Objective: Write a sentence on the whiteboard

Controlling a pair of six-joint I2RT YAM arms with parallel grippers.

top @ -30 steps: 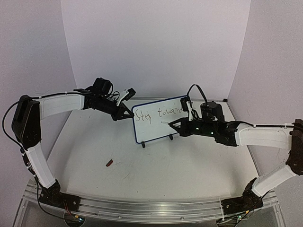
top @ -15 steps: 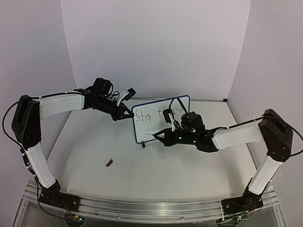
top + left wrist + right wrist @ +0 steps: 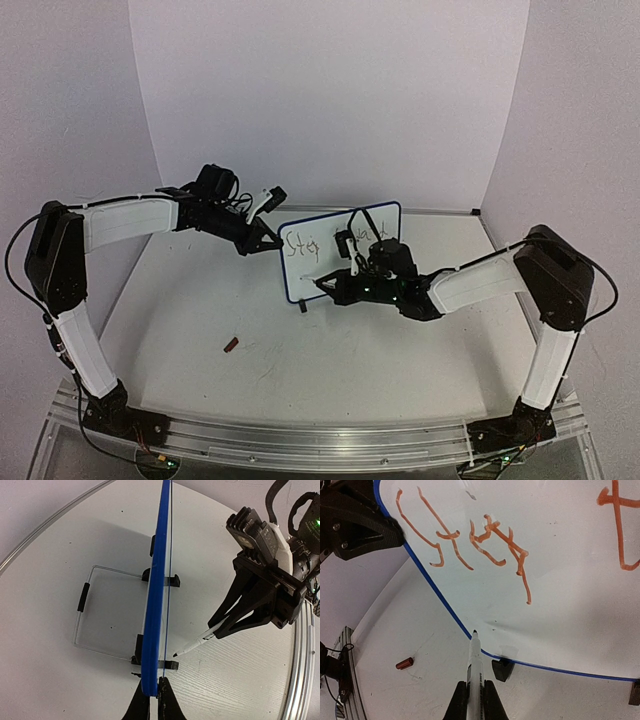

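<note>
The whiteboard (image 3: 306, 276) (image 3: 560, 605) stands upright on black feet, its blue frame (image 3: 157, 580) seen edge-on in the left wrist view. The sentence (image 3: 465, 535) shows as orange handwriting on the upper part, starting "Step" (image 3: 303, 246). My left gripper (image 3: 152, 700) (image 3: 264, 241) is shut on the board's left edge. My right gripper (image 3: 475, 700) (image 3: 332, 288) is shut on a white marker (image 3: 474, 665) (image 3: 192, 644). The marker's tip points at the board's lower left corner, a small gap off the face.
A reddish marker cap (image 3: 231, 345) (image 3: 404, 663) lies on the white table, front-left of the board. A thin wire stand (image 3: 82, 610) lies flat behind the board. A metal rail (image 3: 300, 440) runs along the near table edge.
My right arm has swept left along the board with the marker, from its right half to its lower left corner. The left arm and the board have stayed put.
</note>
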